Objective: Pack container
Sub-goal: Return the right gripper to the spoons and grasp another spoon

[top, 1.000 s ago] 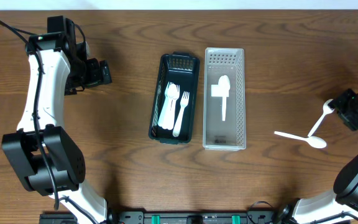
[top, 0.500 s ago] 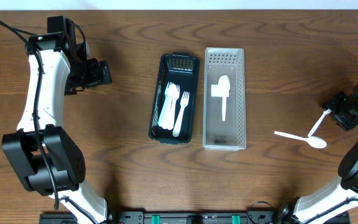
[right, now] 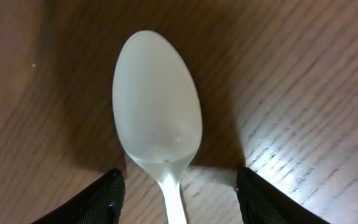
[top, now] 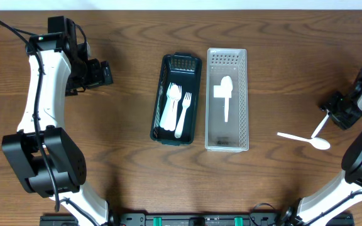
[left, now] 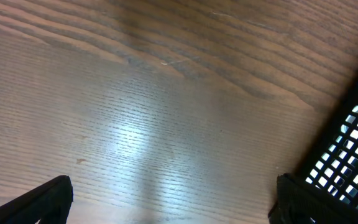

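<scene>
A white plastic spoon (right: 157,102) lies on the wooden table, bowl up in the right wrist view. My right gripper (right: 179,200) is open and straddles its handle, with a gap on each side. From overhead, only that spoon's handle (top: 320,128) shows below the right gripper (top: 329,110). A second white spoon (top: 305,139) lies just left of it. The clear basket (top: 242,100) holds one spoon (top: 225,94). The black basket (top: 159,100) holds white forks (top: 178,110). My left gripper (top: 104,74) is open over bare wood at the far left, holding nothing.
In the left wrist view, a latticed corner of the black basket (left: 348,149) shows at the right, beyond the left gripper (left: 173,202). The two baskets stand side by side mid-table. The table's far edge runs along the top of the overhead view.
My right gripper has moved left over the spoon, now covering its bowl end in the overhead view. The left arm has not moved.
</scene>
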Robot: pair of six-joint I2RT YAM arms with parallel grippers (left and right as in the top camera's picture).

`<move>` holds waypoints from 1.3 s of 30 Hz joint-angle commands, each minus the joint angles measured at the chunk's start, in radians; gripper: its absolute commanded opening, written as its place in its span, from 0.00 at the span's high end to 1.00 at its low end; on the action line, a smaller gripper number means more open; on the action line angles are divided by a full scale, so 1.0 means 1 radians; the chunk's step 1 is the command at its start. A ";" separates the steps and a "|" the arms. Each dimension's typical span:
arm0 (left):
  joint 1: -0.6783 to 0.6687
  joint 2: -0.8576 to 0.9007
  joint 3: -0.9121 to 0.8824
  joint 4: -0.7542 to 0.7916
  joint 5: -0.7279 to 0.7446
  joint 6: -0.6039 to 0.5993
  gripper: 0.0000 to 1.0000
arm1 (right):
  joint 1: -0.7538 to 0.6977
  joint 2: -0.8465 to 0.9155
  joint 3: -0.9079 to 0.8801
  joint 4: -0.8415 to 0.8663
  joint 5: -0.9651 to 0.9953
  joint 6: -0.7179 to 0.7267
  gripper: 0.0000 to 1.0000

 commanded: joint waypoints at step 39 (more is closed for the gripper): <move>-0.001 0.006 -0.004 -0.005 -0.005 0.010 0.02 | 0.236 -0.171 0.257 -0.252 -0.096 -0.008 0.93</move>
